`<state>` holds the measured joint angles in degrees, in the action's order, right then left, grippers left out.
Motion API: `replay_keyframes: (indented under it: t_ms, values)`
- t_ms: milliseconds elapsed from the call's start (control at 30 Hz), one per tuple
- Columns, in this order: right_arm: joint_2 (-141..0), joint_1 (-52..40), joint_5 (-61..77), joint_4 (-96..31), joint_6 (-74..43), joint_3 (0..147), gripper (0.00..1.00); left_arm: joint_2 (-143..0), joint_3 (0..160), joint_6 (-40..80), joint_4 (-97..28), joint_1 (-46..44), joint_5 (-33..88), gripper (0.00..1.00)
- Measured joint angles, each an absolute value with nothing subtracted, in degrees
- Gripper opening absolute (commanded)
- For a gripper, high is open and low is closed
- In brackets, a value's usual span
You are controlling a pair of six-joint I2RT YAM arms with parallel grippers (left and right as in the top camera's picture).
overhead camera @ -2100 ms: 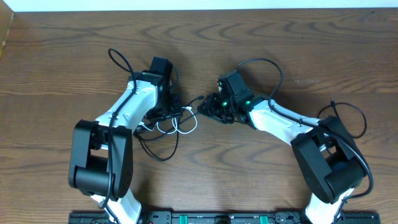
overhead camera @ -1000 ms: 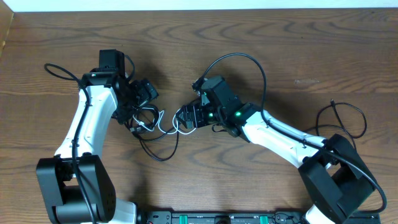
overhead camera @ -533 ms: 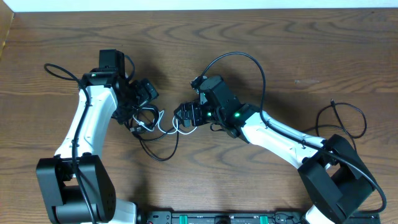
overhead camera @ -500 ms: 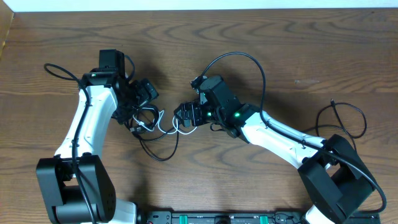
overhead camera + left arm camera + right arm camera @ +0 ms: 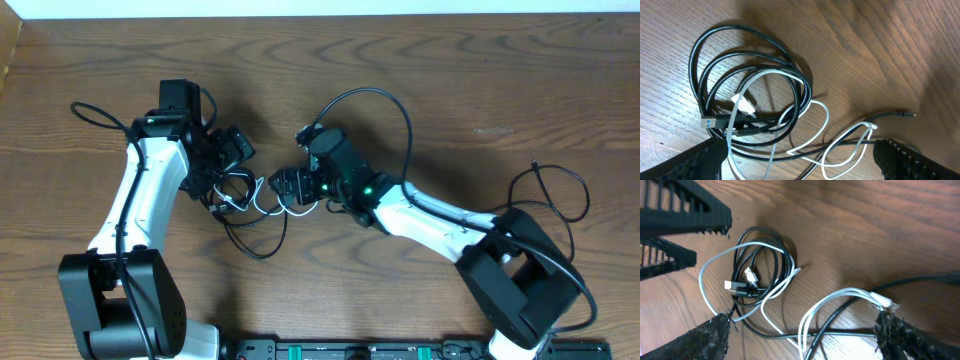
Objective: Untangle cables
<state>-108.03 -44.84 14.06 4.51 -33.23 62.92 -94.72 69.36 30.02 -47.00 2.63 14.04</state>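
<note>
A tangle of the cables lies on the wooden table between my two grippers. The black cable [image 5: 262, 254] [image 5: 760, 125] [image 5: 760, 230] is wound in a coil. The white cable [image 5: 265, 205] [image 5: 775, 71] [image 5: 845, 292] loops through and over it. My left gripper [image 5: 228, 165] [image 5: 800, 170] is open above the coil's left side, with strands lying between its fingers and none gripped. My right gripper [image 5: 288, 185] [image 5: 805, 340] stands open at the tangle's right end, with white and black strands crossing between its fingers. In the right wrist view the left gripper's fingers [image 5: 680, 215] show at the top left.
Thick black arm wires arch over the table at the left [image 5: 90, 110] and the middle. The table's far edge [image 5: 320, 14] runs along the top, and a black base rail [image 5: 350, 350] lies along the bottom.
The right gripper has slid left up to the tangle and its jaws have widened. The left arm swung left earlier and has since stayed still and open.
</note>
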Motion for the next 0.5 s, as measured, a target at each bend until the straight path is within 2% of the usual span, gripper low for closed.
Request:
replay_keyframes:
  t_ms: [33, 133, 167, 233, 267, 500]
  values:
    - [-108.57, -45.12, 14.09, 5.02, -33.26, 62.94, 0.85, -94.72, 69.36, 30.02, -47.0, 2.63, 14.04, 0.98]
    - [-111.85, -45.78, 14.11, 6.7, -32.99, 62.92, 0.57, -94.72, 69.36, 30.02, -47.03, 2.63, 14.04, 0.98]
    - [-112.46, -45.78, 13.93, 6.72, -33.12, 62.92, 0.46, -94.72, 69.36, 30.02, -47.03, 2.63, 14.04, 0.98]
    - [-113.45, -45.78, 13.89, 6.7, -32.84, 62.92, 0.13, -94.72, 69.36, 30.02, -47.03, 2.63, 14.04, 0.98]
    - [-113.62, -45.76, 13.8, 7.05, -32.88, 62.92, 0.02, -94.72, 69.36, 30.02, -47.05, 2.63, 14.04, 0.98]
    - [-113.62, -45.5, 16.73, 8.67, -32.84, 62.92, 0.01, -94.72, 69.36, 30.02, -47.09, 2.63, 14.04, 0.98]
